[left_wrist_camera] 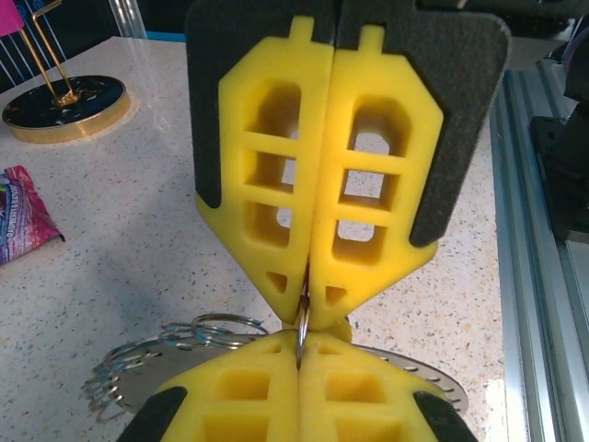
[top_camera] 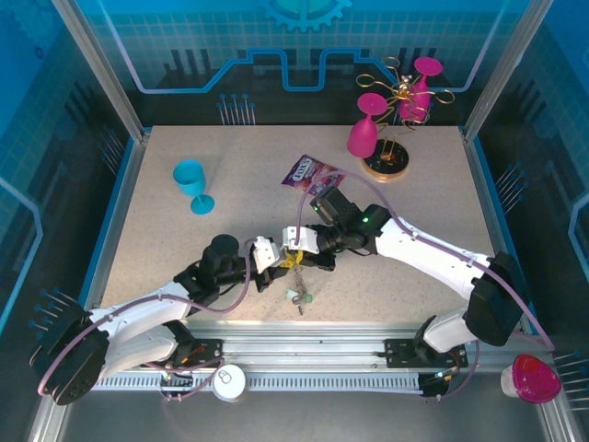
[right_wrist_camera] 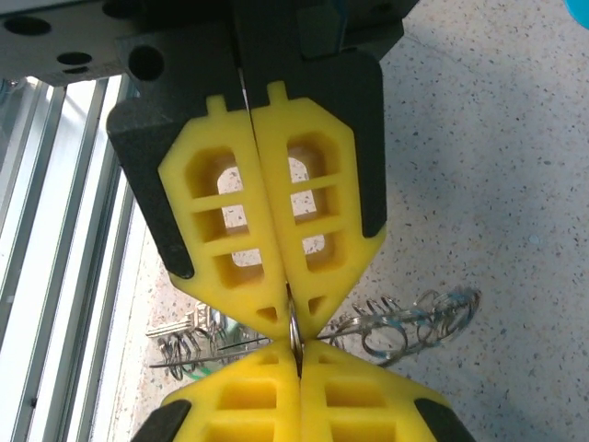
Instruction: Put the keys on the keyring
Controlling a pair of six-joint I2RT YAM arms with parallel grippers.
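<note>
Near the front edge of the table (top_camera: 166, 239), slightly left of centre: closed left gripper (top_camera: 272, 259) and closed right gripper (top_camera: 296, 247), tip to tip, both pinching one thin wire loop (left_wrist_camera: 301, 324) at the rim of the keyring (left_wrist_camera: 143, 385). Just in front of the tips, toward the front rails (top_camera: 304, 354): keys (top_camera: 299, 296), hanging in the air below the grippers. Broad bare surface to the left, to the right and across the middle. Blue goblet (top_camera: 193, 185) well apart at back left. Snack packet (top_camera: 309, 172) just behind the right wrist. Gold wire stand (top_camera: 386, 162) with two pink goblets (top_camera: 363, 136) near the back right corner. Tabletop pale, speckled, stone-like, framed in ribbed aluminium. Fingers (right_wrist_camera: 258, 396) of yellow foam-like lattice on black backing, tapering to blunt points. Keyring flat, matte grey, disc-like, fringed with bright coiled wire loops fanned along its left rim in the left wrist view. Keys small and silvery, with green heads. From above, keyring partly covered by the two grippers; in the left wrist view, cut off by the lower fingers and the frame. In the right wrist view, blurred tangle of wire and metal either side of the tips, single keys not separable. Small yellow patch between the grippers from above: finger pads.
</note>
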